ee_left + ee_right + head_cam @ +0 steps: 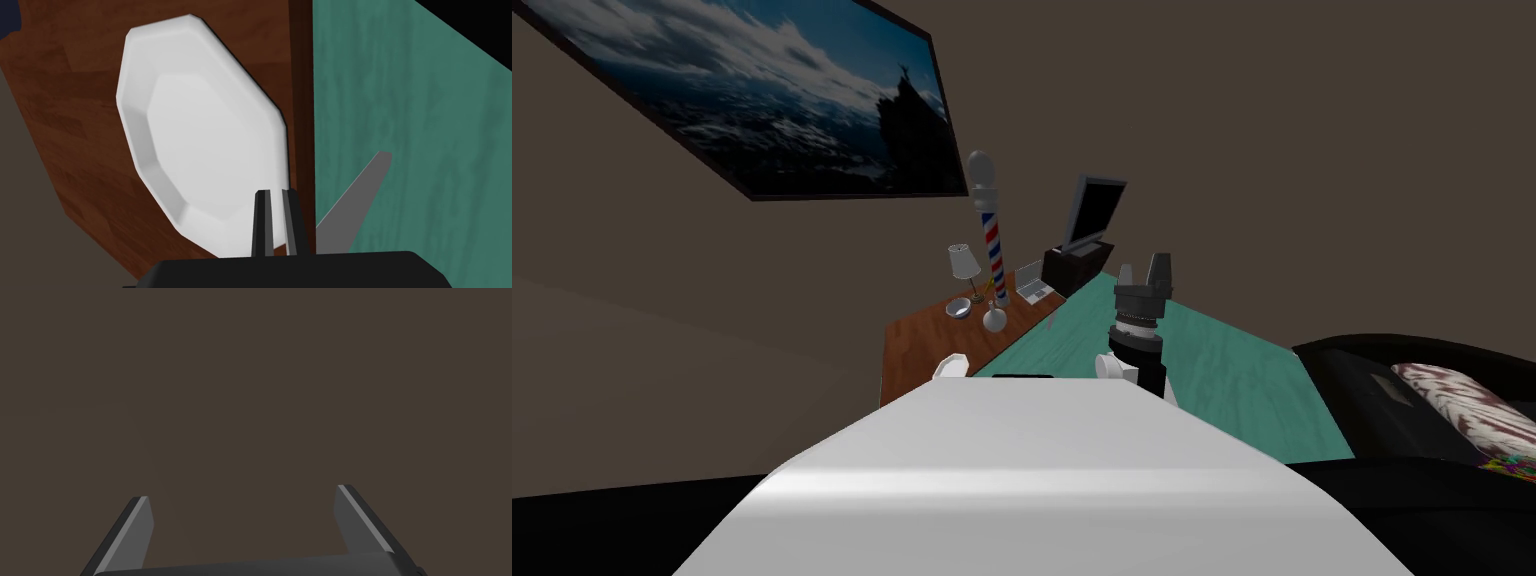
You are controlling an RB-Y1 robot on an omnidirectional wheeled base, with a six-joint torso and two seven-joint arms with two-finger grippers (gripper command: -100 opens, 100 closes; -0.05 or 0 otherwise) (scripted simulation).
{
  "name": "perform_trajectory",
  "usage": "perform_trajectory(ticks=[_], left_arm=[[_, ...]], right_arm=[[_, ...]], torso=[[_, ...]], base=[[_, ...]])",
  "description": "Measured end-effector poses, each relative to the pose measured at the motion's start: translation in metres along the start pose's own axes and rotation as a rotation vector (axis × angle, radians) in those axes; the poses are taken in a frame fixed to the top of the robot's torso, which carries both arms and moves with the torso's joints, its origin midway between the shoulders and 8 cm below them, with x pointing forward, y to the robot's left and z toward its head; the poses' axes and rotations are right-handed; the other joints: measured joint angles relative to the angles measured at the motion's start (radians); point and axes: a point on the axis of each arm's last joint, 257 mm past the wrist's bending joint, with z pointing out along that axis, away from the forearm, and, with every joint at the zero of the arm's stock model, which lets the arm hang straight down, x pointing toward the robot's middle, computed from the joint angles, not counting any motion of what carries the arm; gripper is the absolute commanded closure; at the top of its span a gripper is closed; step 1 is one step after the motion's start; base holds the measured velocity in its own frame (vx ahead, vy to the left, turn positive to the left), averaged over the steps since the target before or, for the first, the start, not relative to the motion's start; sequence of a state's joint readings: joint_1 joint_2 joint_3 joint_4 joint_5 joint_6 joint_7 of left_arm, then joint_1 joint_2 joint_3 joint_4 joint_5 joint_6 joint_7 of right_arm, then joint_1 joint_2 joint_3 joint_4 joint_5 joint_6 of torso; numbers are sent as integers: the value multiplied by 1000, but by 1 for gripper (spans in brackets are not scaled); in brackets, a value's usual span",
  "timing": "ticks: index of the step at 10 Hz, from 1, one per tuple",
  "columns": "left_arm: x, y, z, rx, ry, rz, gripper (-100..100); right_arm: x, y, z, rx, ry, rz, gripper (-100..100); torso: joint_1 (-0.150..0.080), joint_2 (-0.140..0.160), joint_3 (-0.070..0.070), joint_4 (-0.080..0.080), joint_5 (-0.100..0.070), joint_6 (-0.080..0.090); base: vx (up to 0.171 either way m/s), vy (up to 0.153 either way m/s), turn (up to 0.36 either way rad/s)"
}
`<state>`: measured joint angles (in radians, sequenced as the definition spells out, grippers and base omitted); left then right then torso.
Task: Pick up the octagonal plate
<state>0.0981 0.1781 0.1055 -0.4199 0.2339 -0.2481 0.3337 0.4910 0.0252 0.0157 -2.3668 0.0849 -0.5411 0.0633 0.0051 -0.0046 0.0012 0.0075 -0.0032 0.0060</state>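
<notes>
The left gripper (276, 192) is closed to a narrow slit on the rim of the octagonal plate (200, 130). Its two fingers (262, 220) stand close together, edge-on, with a strip of the plate's white rim between them. The plate is plain white, with a flat eight-sided well and a sloped border. Nearly all of it reaches away from the fingers, over the brown wooden table (75, 150). The pinched part of the rim is the part nearest the table's edge, and past that edge lies the teal floor (425, 150). (Whether the plate rests flat on the wood or is raised off it, I cannot tell.) A grey blade-shaped sliver (357, 197) shows just beside the fingers against the teal, and I cannot tell what it is.

In the head view the table runs from lower centre-left up toward the middle of the frame. At its far end it carries a striped barber pole (992, 245), a small lamp (964, 265) and a laptop (1032, 282). The right gripper (1144, 270) is held up at the centre of the frame, well apart from the plate, with its fingers spread wide.
</notes>
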Motion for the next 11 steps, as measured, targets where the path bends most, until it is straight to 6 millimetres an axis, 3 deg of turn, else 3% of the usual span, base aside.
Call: perform_trajectory(ticks=[5, 8, 10, 11], left_arm=[[51, -14, 12, -16, 50, 71, 100], [91, -36, 16, -11, 93, 126, 100], [100, -35, 19, -21, 99, 145, 100], [100, -36, 19, -20, 100, 145, 0]], right_arm=[[0, 0, 0, 0, 0, 0, 0], [0, 0, 0, 0, 0, 0, 0], [0, 0, 0, 0, 0, 0, 0], [0, 0, 0, 0, 0, 0, 0]], torso=[[0, 0, 0, 0, 0, 0], [0, 1, 1, 0, 0, 0], [0, -1, 0, 0, 0, 0], [-1, -1, -1, -1, 0, 0]], base=[[-41, 14, 189], [-47, 16, 198], [-7, 4, -9], [0, 0, 0]])
